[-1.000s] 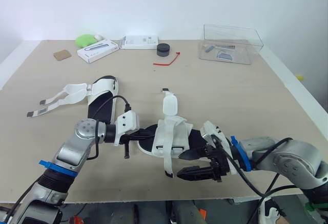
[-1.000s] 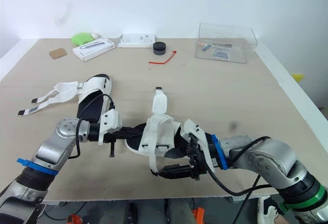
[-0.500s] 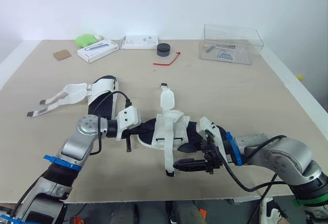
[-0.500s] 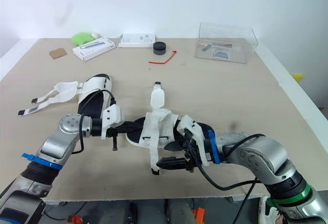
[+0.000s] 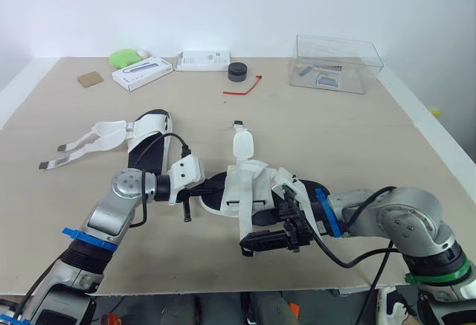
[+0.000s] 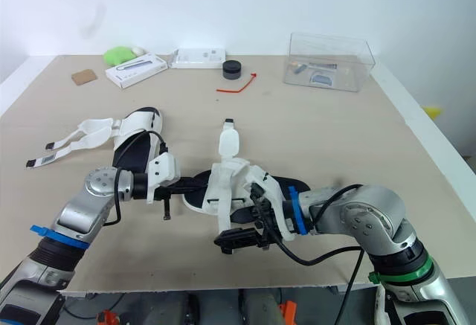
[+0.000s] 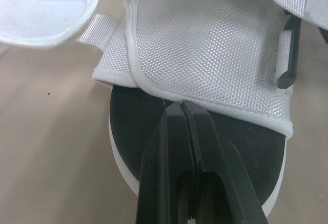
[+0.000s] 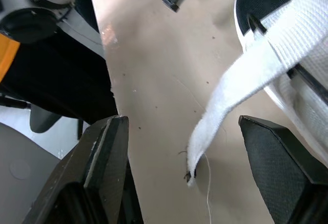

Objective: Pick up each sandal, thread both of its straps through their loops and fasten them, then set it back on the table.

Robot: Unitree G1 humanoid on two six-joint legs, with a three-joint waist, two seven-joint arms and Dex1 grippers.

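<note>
— How many sandals are lying out, and where?

— Two, both white with black soles. One sandal is lying between the two pincers. The second sandal is resting well beyond the left gripper, with its straps spread open on the table.

— What are the arms doing?

— Both are reaching in low over the table's near edge. The left fingers are pressing together, their tips touching the edge of the near sandal's mesh upper. I cannot tell whether they are pinching anything. The right gripper is standing wide apart, and a loose strap is dangling between its fingers, untouched.

— And the surroundings?

— The table is beige, against a white wall. Far beyond both pincers are sitting one clear box, two white boxes, one black puck and one red tie.
</note>
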